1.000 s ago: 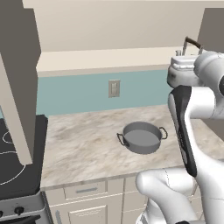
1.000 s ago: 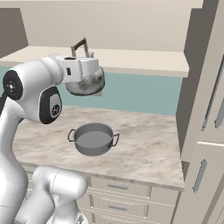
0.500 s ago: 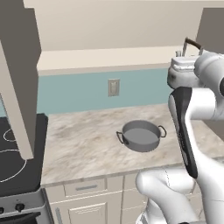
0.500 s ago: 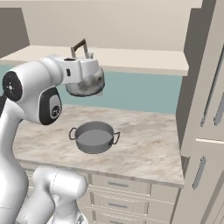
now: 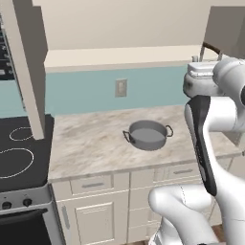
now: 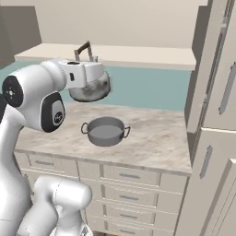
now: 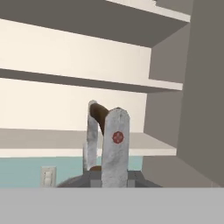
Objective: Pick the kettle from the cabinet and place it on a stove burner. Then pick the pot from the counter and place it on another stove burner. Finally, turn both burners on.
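Now the hand (image 7: 105,127) is clamped on the arched handle of the kettle (image 6: 91,87), holding it in the air in front of the cabinet (image 7: 166,144) shelf, above the desk (image 6: 156,138). The pot (image 6: 106,131) sits on the desk below, well apart from the stove burners (image 5: 16,162).

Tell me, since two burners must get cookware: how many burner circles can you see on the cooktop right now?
2. In the left base view, a smaller circle sits farther back on the black cooktop and a larger one nearer the front. More may lie beyond the picture's left edge.
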